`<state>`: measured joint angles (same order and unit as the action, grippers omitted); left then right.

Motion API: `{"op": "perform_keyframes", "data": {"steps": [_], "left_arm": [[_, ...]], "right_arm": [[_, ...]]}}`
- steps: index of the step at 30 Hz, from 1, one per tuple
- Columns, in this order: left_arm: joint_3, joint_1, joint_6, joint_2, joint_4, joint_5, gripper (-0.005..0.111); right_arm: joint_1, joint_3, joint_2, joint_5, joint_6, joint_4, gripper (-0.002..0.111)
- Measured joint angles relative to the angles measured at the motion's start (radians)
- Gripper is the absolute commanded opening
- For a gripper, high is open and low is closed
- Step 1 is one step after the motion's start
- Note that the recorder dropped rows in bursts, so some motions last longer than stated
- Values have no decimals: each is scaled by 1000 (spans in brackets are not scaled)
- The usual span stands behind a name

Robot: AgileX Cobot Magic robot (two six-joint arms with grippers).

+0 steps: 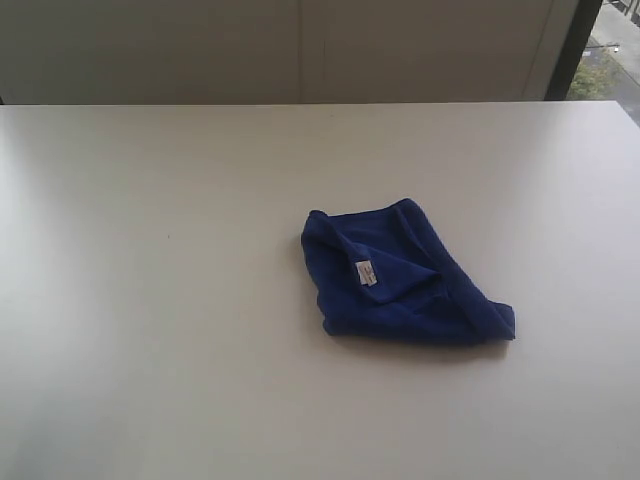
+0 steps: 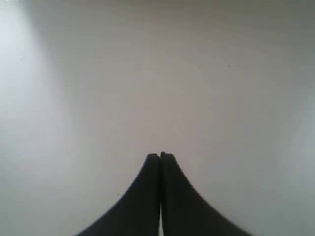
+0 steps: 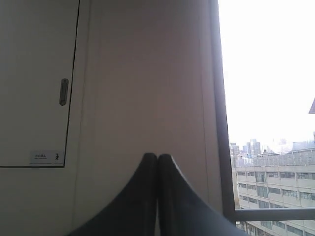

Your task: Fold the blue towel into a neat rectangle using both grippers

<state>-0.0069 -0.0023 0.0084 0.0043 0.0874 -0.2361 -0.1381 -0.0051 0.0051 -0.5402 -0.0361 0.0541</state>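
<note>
The white worktop (image 1: pixel 150 300) carries the blue towel (image 1: pixel 400 285), loosely bunched with one flap folded over, lying apart from both pincers and gripped by neither. The left pincer (image 2: pixel 160 155) is closed tight and empty, with only bare worktop ahead of its tips. The right pincer (image 3: pixel 157 156) is likewise closed and empty, facing a wall (image 3: pixel 147 73) and a window (image 3: pixel 266 73). A small white label (image 1: pixel 366 272) sits on the towel's folded flap.

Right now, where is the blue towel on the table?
In the exterior view the blue towel lies loosely bunched on the white table, a little right of centre, its white label facing up. Neither wrist view shows it.
</note>
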Motion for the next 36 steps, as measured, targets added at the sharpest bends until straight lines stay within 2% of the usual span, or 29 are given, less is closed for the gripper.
{"op": "perform_keyframes", "data": {"steps": [6, 9, 13, 22, 36], "left_arm": [[0, 0, 0, 0, 0, 0, 0], [0, 0, 0, 0, 0, 0, 0], [0, 0, 0, 0, 0, 0, 0], [0, 0, 0, 0, 0, 0, 0], [0, 0, 0, 0, 0, 0, 0]], "right_arm": [[0, 0, 0, 39, -26, 85, 0], [0, -46, 0, 199, -56, 156, 0], [0, -195, 82, 417, -82, 178, 0], [0, -534, 500, 817, -89, 179, 0], [0, -832, 1151, 1055, -131, 199, 0]]}}
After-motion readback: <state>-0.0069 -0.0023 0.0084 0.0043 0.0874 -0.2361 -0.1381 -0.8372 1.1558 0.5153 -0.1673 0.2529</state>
